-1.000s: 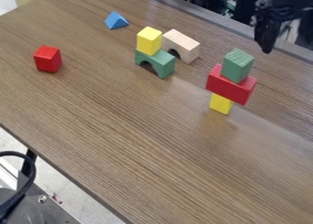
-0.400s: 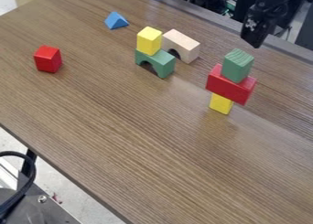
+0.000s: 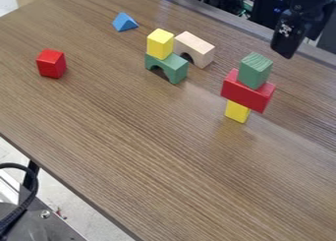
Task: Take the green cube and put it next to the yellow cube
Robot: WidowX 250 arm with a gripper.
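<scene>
A: Change?
B: Gripper (image 3: 286, 44) shifted slightly L, upper R of frame; grip state can't be told.
A: Green cube (image 3: 255, 71)?
B: Unmoved, R of ctr, atop 1 red block (image 3: 246, 92); pick yet to be made.

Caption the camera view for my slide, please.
Black gripper beside a green cube stacked on a red block over a yellow block, with other toy blocks farther left.

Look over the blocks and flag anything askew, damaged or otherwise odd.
At the view's right, the long red block overhangs the narrower yellow block beneath it and carries the green cube, so it looks top-heavy. I see no damage or spill.
</scene>
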